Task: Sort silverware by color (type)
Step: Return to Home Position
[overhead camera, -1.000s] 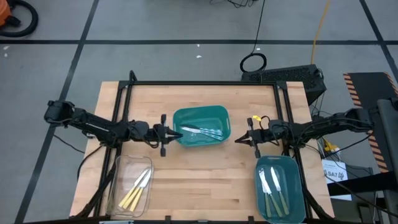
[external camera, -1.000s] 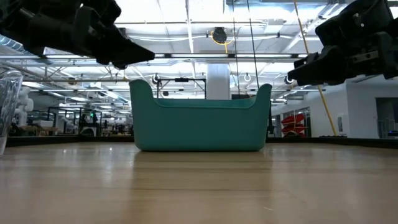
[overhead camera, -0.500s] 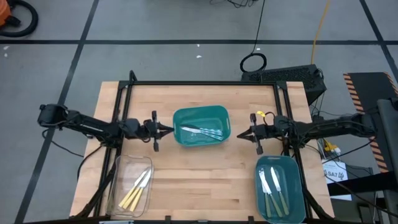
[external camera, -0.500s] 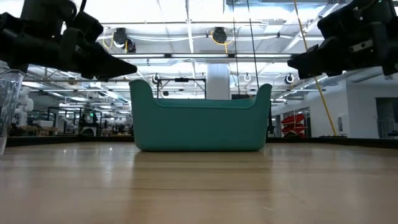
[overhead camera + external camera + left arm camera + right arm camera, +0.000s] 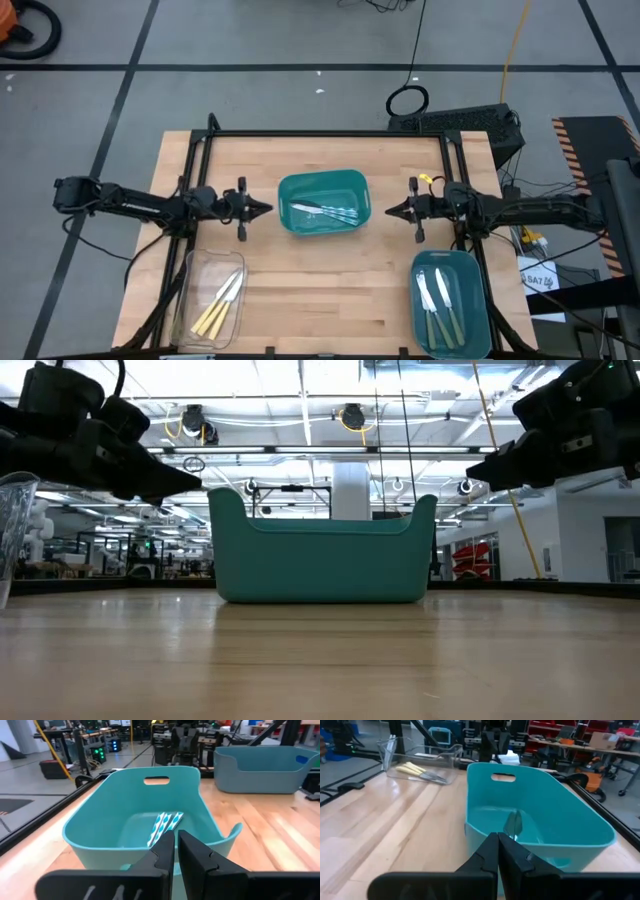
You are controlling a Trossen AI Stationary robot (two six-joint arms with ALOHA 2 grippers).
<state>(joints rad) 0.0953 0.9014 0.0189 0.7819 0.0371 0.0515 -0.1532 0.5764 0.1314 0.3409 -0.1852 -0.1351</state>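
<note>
The blue-striped silverware lies inside the teal bin. The left claw sits just left of that bin and the right claw just right of it, both pinched closed, holding nothing. Well apart from the teal bin, yellow-handled pieces lie in a clear tub and green-handled knives in a blue bin.

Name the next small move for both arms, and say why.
Probably pull both arms back toward their bases. The left gripper and right gripper hang shut and empty either side of the teal bin. Every piece I can see already lies in a bin: striped pieces there, yellow-handled pieces in the clear bin, green-handled pieces in the blue bin.
</note>
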